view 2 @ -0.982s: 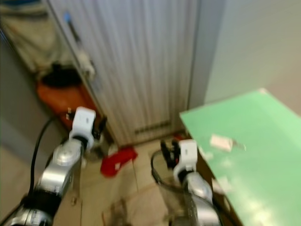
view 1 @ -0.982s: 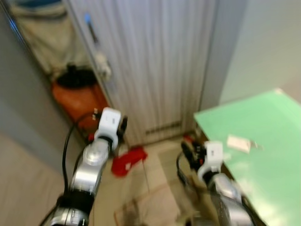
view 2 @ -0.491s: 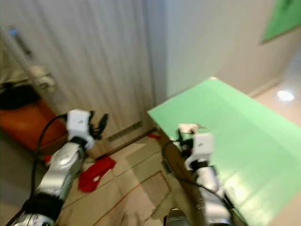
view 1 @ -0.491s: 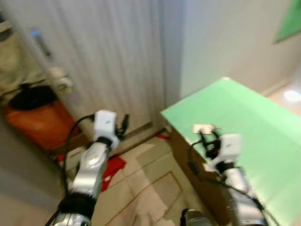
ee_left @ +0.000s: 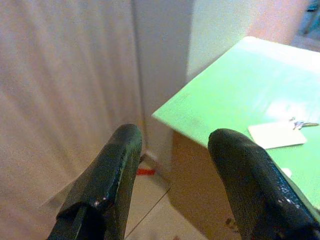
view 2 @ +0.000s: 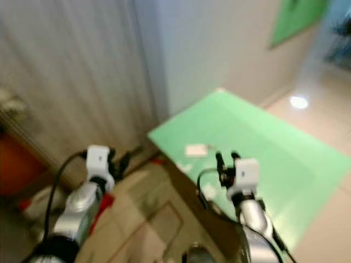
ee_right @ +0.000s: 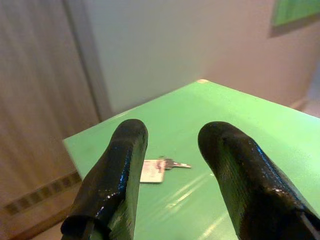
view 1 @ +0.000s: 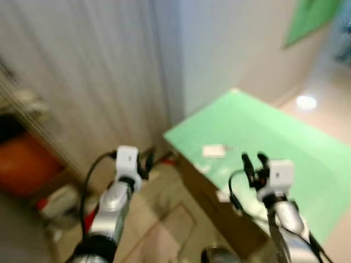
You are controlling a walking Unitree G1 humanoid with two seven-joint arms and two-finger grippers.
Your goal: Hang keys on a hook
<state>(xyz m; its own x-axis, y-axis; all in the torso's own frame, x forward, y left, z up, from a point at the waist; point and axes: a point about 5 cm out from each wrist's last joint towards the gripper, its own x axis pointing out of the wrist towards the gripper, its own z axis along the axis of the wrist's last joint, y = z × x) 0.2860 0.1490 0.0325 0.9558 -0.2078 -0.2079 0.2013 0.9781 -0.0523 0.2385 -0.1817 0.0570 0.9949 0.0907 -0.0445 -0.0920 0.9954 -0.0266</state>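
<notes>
The keys, with a white tag [view 1: 213,150], lie on a green tabletop [view 1: 274,142] near its far left corner. The tag [ee_right: 154,170] and a silver key [ee_right: 176,164] beside it lie ahead of my right gripper [ee_right: 172,165], whose fingers [ee_right: 120,170] stand open and empty above the green surface. My right gripper [view 1: 253,162] hovers over the table, short of the tag. My left gripper [view 1: 147,160] is open and empty, off the table's left side over the floor. The tag [ee_left: 276,134] lies on the tabletop to that gripper's right.
A ribbed pale curtain or panel [view 1: 82,71] and a pale wall [view 1: 230,44] stand behind the table. An orange object [view 1: 22,167] and a white and red thing [view 1: 60,204] sit on the tiled floor at left. A green board [view 1: 310,16] hangs on the wall.
The whole view has swung right, so the table now sits more central. My right gripper is now over the tabletop, nearer the tag. The pictures are blurred from the motion.
</notes>
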